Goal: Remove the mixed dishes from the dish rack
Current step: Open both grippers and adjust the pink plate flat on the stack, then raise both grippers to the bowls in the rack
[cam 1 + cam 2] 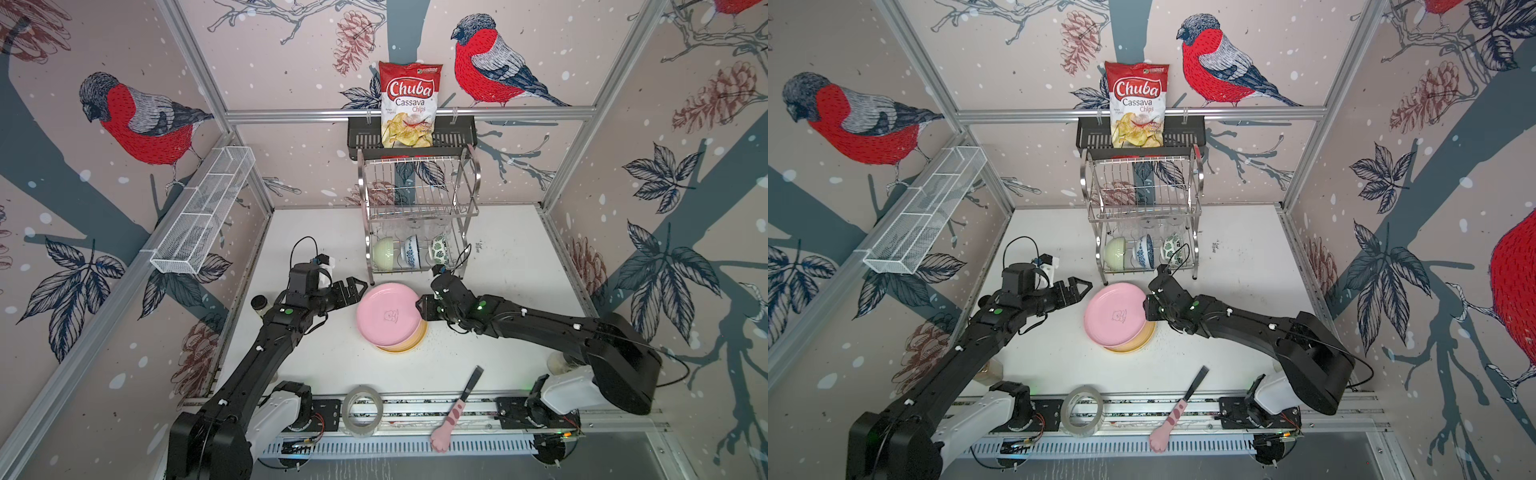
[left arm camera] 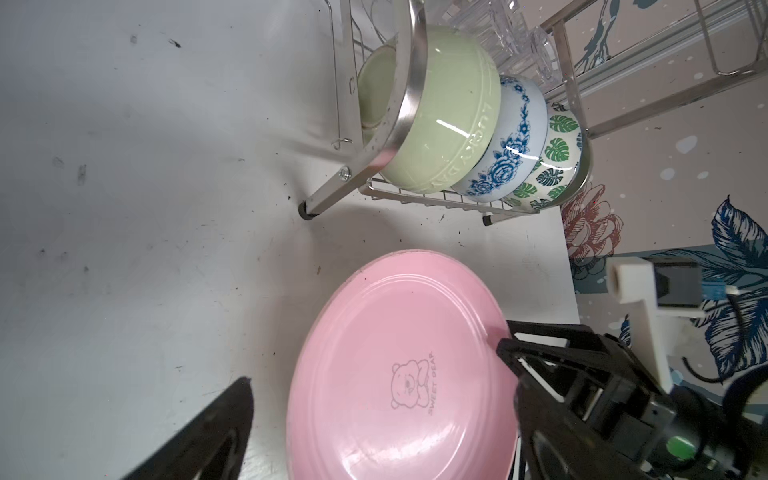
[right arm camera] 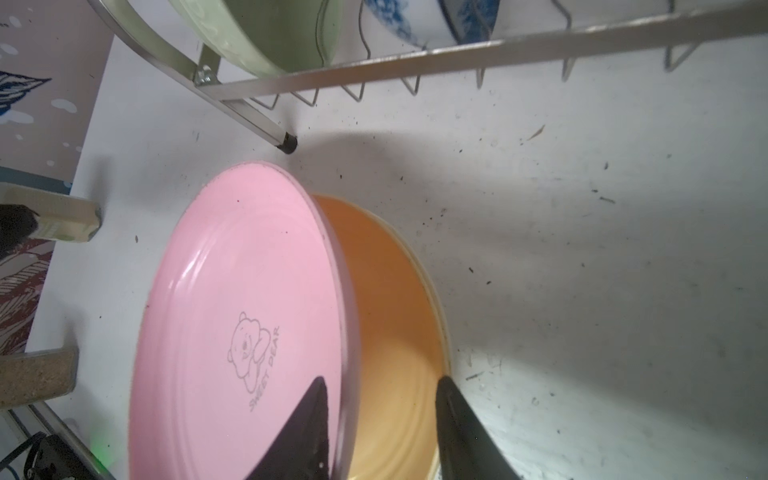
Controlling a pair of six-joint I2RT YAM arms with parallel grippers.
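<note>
Resting on a tan-yellow plate (image 3: 390, 311), the pink plate (image 1: 388, 313) sits on the white table (image 1: 511, 299) just in front of the dish rack (image 1: 419, 189). The right gripper (image 3: 381, 380) straddles its rim, jaws parted, not pinching. The left gripper (image 1: 359, 290) hovers beside the opposite edge, spread wide, empty. The pale green bowl (image 1: 384, 253), blue-patterned bowl (image 1: 412, 248) and green-leaf-print bowl (image 1: 439, 248) stand on edge in the rack's lower tier
</note>
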